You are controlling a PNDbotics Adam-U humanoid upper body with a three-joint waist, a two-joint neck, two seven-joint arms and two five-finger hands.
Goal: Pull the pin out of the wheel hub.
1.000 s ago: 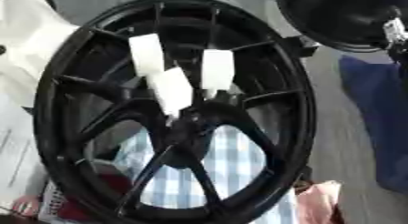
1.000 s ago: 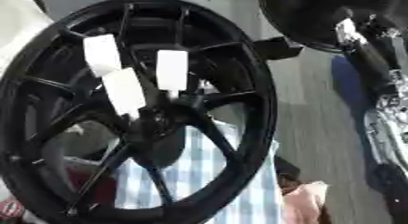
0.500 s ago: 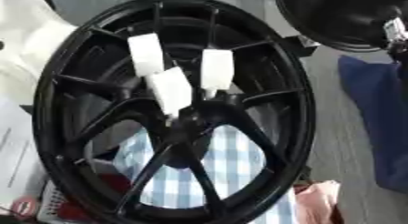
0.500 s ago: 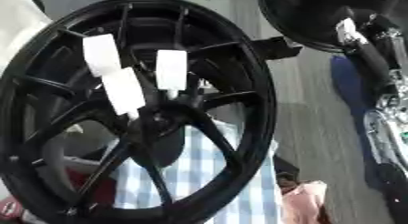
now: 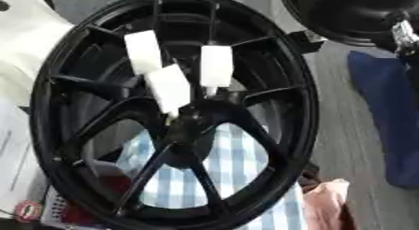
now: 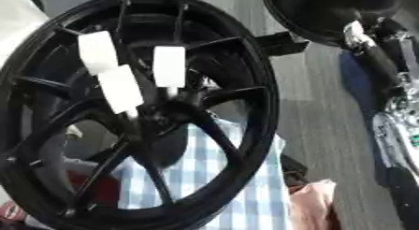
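Note:
A large black spoked wheel hub (image 5: 278, 84) stands tilted and fills most of both views. Three white rectangular pins are stuck in near its centre (image 5: 195, 124): one at the upper left (image 5: 143, 51), one at the upper right (image 5: 217, 65), and one lower between them (image 5: 170, 88). Each narrows to a thin stem where it meets the hub. The right hand shows at the top right of both views; the left hand shows in neither. A black and silver arm segment (image 6: 378, 61) runs down the right edge of the right eye view, well apart from the pins.
A blue-and-white checked cloth (image 5: 237, 159) lies behind the spokes. A second black round object (image 5: 343, 14) sits at the top right. A dark blue thing (image 5: 389, 107) and a pink thing (image 5: 327, 201) lie at the right, with white material (image 5: 25, 28) at the left.

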